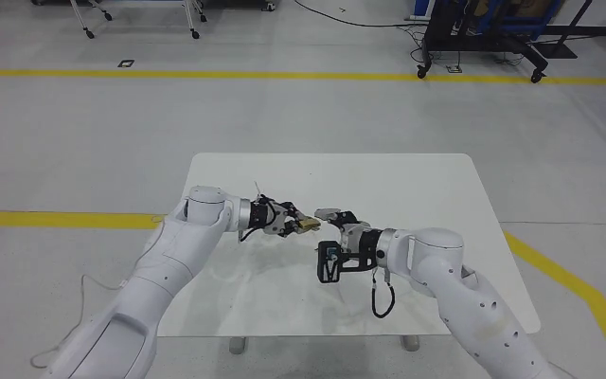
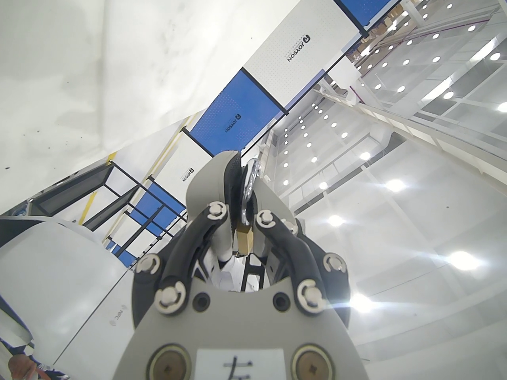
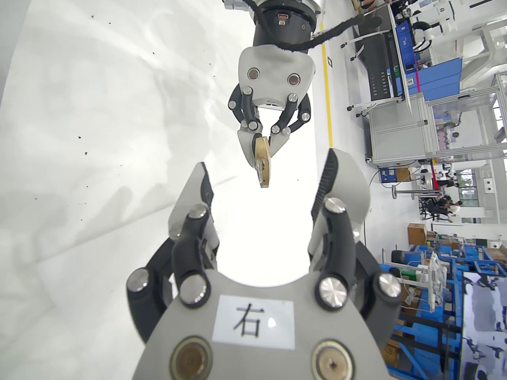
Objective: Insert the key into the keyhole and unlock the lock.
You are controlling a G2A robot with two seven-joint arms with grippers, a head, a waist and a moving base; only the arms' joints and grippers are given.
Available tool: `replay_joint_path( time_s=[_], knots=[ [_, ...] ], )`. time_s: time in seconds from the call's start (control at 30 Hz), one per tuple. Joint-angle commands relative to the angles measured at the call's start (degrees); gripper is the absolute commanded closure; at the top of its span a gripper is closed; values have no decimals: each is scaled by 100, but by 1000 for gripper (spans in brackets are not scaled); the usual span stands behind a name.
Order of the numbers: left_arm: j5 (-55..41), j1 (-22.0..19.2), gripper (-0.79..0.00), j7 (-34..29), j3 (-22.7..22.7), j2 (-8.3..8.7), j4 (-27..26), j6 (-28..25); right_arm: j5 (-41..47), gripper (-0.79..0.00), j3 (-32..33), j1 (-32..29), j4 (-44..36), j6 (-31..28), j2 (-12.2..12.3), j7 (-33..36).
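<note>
A brass padlock (image 1: 308, 224) with a silver shackle (image 2: 251, 183) is held in the air above the middle of the white table (image 1: 426, 189). My left gripper (image 1: 294, 224) is shut on it, pinching the shackle end, and the brass body (image 3: 262, 164) sticks out toward the other arm. In the right wrist view the left gripper (image 3: 263, 155) shows farther off, with the lock's bottom end facing the camera. My right gripper (image 1: 328, 218) is open just short of the lock, nothing between its fingers (image 3: 200, 191), and the lock lines up with the gap between them.
Both arms meet over the table's centre, a little above its surface. A black cable loop (image 1: 383, 298) hangs under the right forearm. Yellow floor lines (image 1: 284, 74) and wheeled frames (image 1: 473, 52) lie well beyond the table.
</note>
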Motion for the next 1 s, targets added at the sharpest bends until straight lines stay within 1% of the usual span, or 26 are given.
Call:
replay_joint_path(
  time_s=[0.0,0.03,0.07,0.17,0.27,0.37,0.43,0.5,0.53,0.57,0.6,0.67,0.77,0.97],
  knots=[
    [-70,20,0,77,-70,3,-16,-173,48,-785,134,-113,-60,49,26,-99],
    [-111,46,0,190,-142,5,-72,-441,110,-785,234,-193,-85,130,37,-89],
    [-166,116,0,393,-242,8,-136,-832,173,-785,343,-292,-118,252,45,3],
    [-97,424,0,1101,-432,20,-517,-1941,173,-785,343,-292,-118,252,45,3],
    [57,760,0,1507,-595,60,-940,-2753,173,-785,343,-292,-118,252,45,3],
    [151,1034,0,1664,-752,104,-1280,-3215,173,-785,343,-292,-118,252,45,3],
    [125,1188,0,1646,-838,125,-1463,-3365,173,-785,343,-292,-118,252,45,3],
    [93,1300,0,1628,-922,144,-1590,-3451,449,-785,351,-324,21,226,41,-194],
    [79,1351,0,1663,-971,151,-1640,-3518,658,-372,391,-309,118,174,42,-364],
    [108,1399,0,1696,-1005,159,-1696,-3588,864,-135,425,-284,213,64,45,-557],
    [165,1440,0,1706,-1032,167,-1759,-3667,1011,0,462,-244,303,-76,53,-718],
    [306,1529,0,1741,-1085,186,-1874,-3844,1130,0,523,-152,474,-306,71,-750],
    [513,1622,0,1790,-1150,211,-2007,-3986,1291,0,456,-20,546,-399,64,-753],
    [801,1752,0,2004,-1210,228,-2210,-4033,1398,0,211,221,656,-297,30,-625]
  ],
)
